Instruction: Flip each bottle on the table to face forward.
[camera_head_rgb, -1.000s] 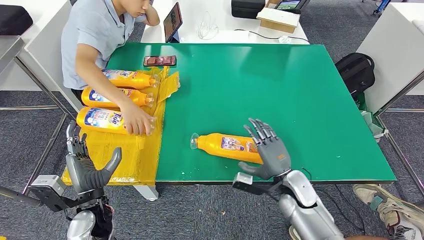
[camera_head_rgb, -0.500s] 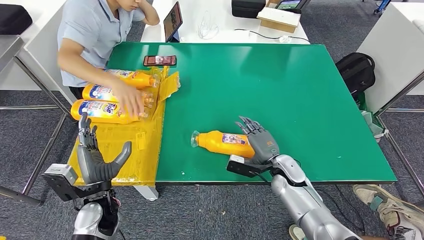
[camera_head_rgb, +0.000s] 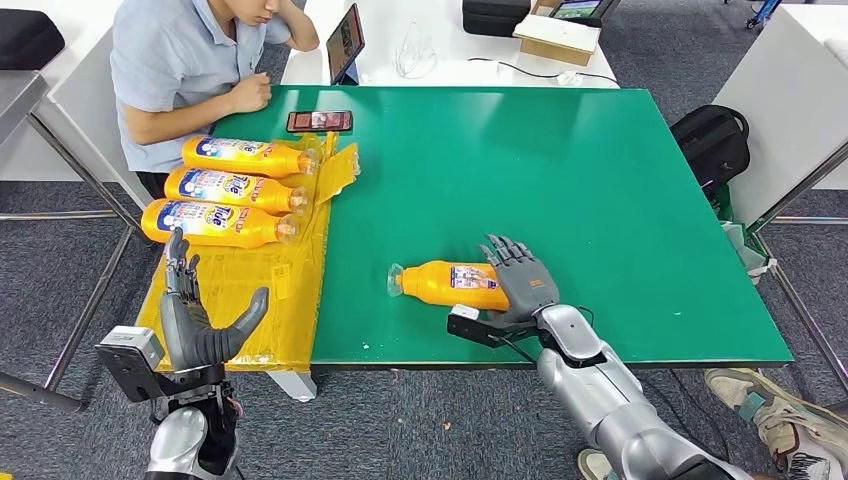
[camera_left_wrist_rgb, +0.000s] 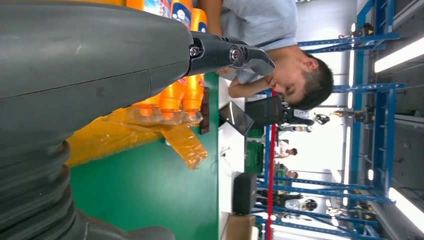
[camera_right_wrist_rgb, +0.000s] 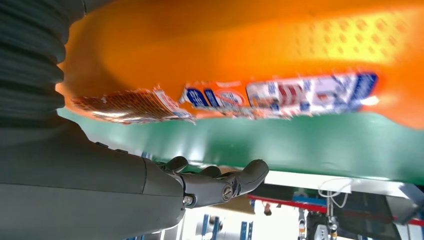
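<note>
Green table (camera_head_rgb: 560, 180) took up most of what we saw from the head view, with a yellow sheet (camera_head_rgb: 290, 290) laid over its left edge. At the far left corner sat a person (camera_head_rgb: 185, 65), one fist resting on the tabletop. On the yellow sheet lay three orange bottles (camera_head_rgb: 230, 186) side by side, labels up, caps toward the middle of the table. A fourth orange bottle (camera_head_rgb: 450, 284) lay on its side on the bare green near the front edge, cap pointing left. Our right hand (camera_head_rgb: 518, 283) rested on that bottle's wide end, fingers spread over it; whether it truly gripped the bottle, we could not tell. Our left hand (camera_head_rgb: 198, 318) was raised off the table's front left corner, fingers apart and holding nothing. A dark phone (camera_head_rgb: 320, 121) lay near the far edge.
</note>
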